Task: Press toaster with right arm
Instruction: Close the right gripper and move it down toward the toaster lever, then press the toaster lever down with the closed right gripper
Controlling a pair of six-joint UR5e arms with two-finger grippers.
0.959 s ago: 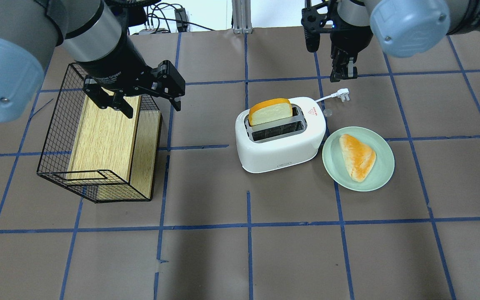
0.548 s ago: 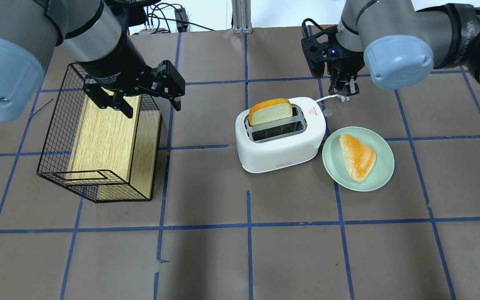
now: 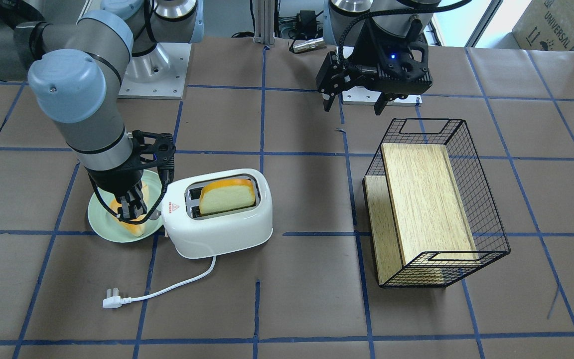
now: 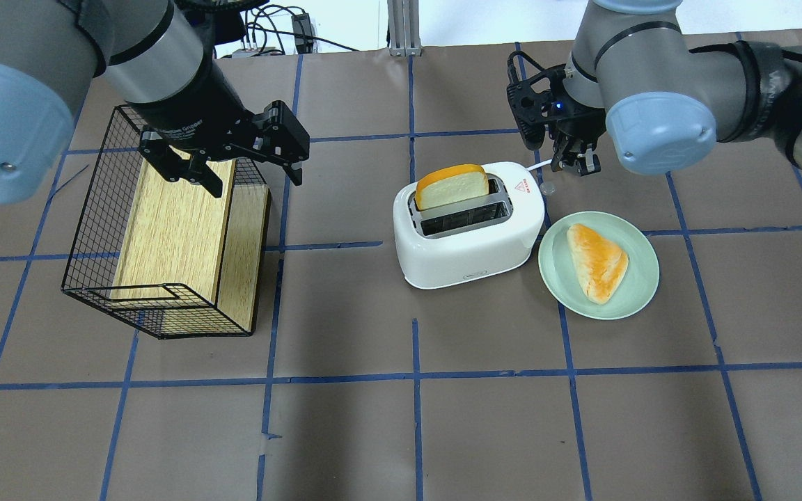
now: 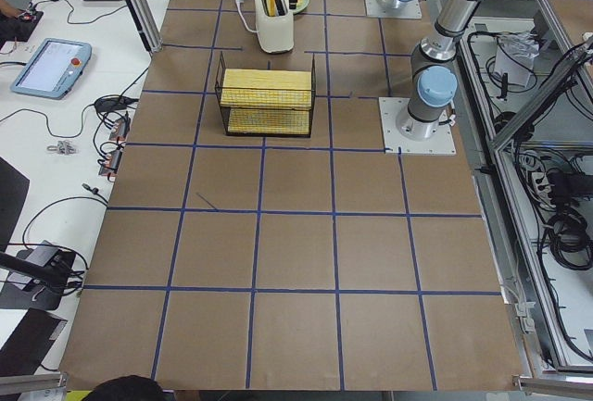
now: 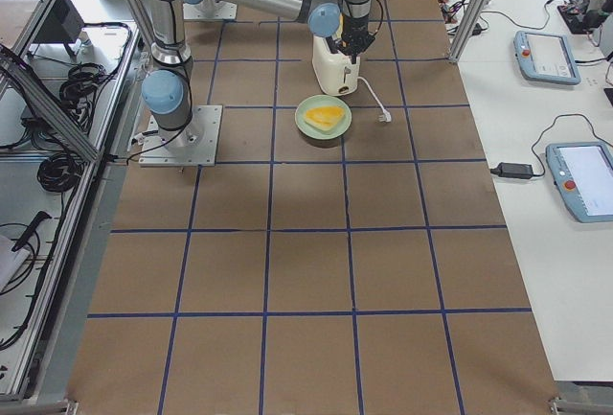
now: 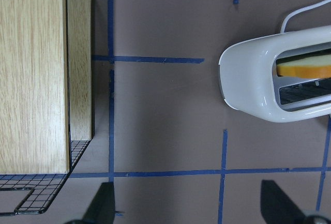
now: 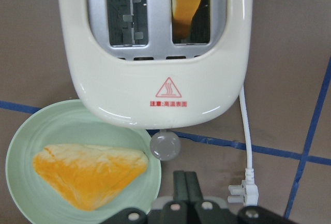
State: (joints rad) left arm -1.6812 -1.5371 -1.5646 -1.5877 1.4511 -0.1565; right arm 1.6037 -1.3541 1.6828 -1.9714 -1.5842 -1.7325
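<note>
The white two-slot toaster [image 4: 470,240] stands mid-table with an orange-crusted bread slice [image 4: 451,186] upright in its far slot; the near slot is empty. It also shows in the front view [image 3: 227,227] and the right wrist view [image 8: 155,79]. Its round silver knob [image 8: 165,145] sticks out at the end with the red triangle label. My right gripper [image 4: 578,165] is shut and empty, hovering just beyond that end, fingertips [image 8: 185,177] close behind the knob, apart from it. My left gripper [image 4: 256,182] is open and empty high above the table between the wire basket and the toaster.
A pale-green plate [image 4: 634,296] with a triangular bread piece [image 4: 597,261] lies right beside the toaster's knob end. The toaster's white cord and plug [image 3: 112,301] trail on the far side. A black wire basket [image 4: 88,229] holding a wooden board [image 4: 171,223] stands on the left.
My right gripper has come from the table's far edge down towards the toaster's knob end, now above the cord and plug. The left arm, toaster and plate have not moved.
</note>
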